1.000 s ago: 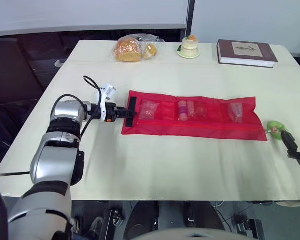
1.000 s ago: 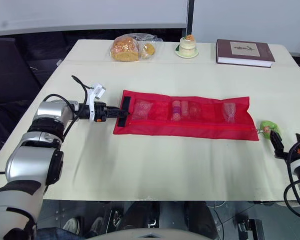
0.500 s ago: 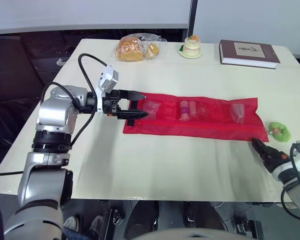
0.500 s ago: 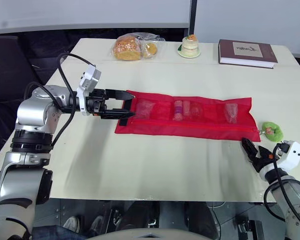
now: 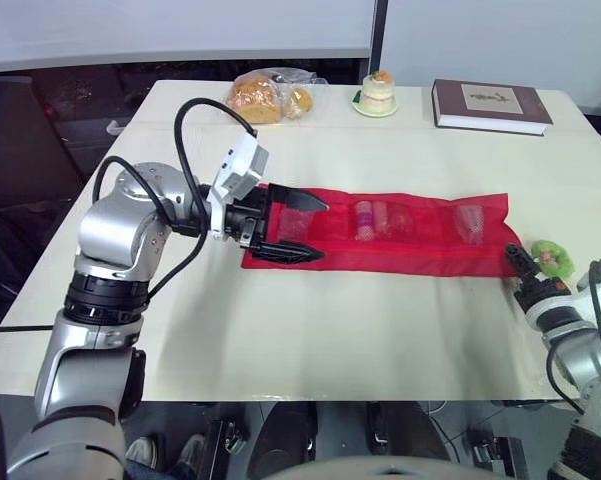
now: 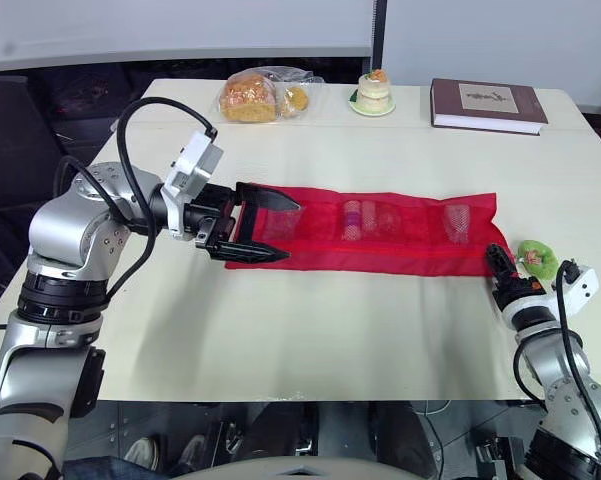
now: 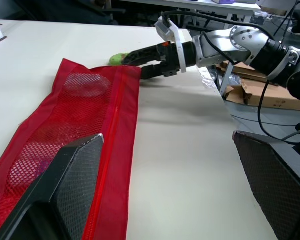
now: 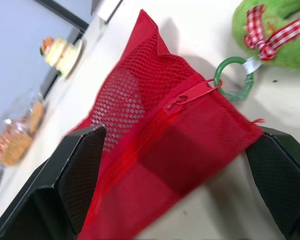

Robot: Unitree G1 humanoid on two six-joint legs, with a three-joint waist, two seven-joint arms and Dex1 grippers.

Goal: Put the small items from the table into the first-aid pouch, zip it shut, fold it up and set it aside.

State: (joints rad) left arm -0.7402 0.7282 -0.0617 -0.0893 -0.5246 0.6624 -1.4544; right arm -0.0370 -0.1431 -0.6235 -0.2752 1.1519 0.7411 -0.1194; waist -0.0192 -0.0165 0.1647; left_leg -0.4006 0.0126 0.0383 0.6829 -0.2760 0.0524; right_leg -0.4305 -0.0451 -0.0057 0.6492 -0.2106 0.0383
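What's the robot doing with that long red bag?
The robot has a long red mesh pouch lying flat on the table, with small items inside its pockets. Its left pincer is open at the pouch's left end. Its right pincer is open at the right end, close to the green ring on the zip pull. The pouch is not yet folded.

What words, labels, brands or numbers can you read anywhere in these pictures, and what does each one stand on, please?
No text here can be read.
Book: the pale label on its cover bears marks too small to read.
Red mesh pouch: no print to be seen.
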